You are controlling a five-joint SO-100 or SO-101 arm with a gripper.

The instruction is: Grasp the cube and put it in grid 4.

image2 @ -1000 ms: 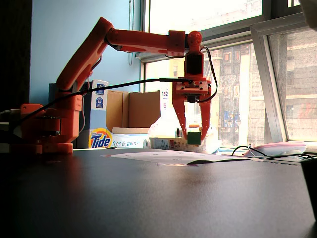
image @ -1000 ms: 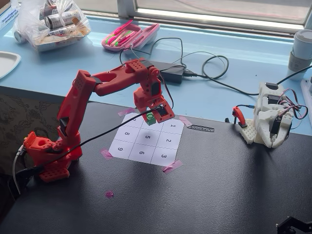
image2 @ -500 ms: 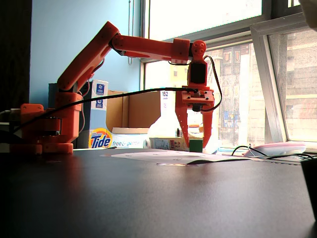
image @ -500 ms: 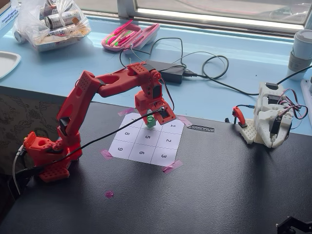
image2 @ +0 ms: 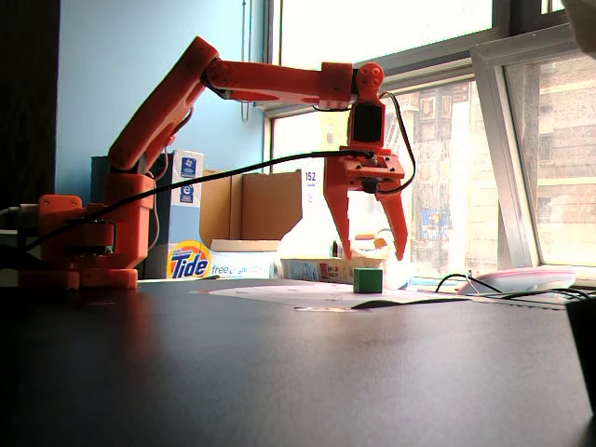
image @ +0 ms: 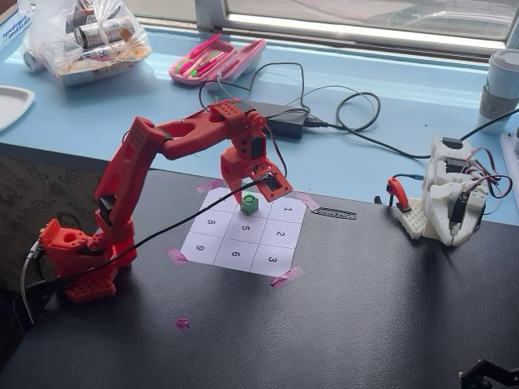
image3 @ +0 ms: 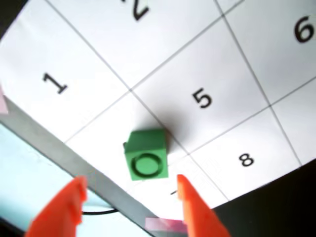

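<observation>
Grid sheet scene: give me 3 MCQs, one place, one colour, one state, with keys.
1. Where does the cube sit?
A. in the cell beside 1 and 5
B. on cell 3
C. off the sheet

2. What colour is the arm?
A. white
B. red
C. blue

3. What is the pincer doing?
A. shut on the cube
B. open above the cube
C. resting on the table

Key: A, the wrist view shows it in the cell next to 1 and 5; B, red in both fixed views; B, the fingers stand apart over the cube, not touching it.
</observation>
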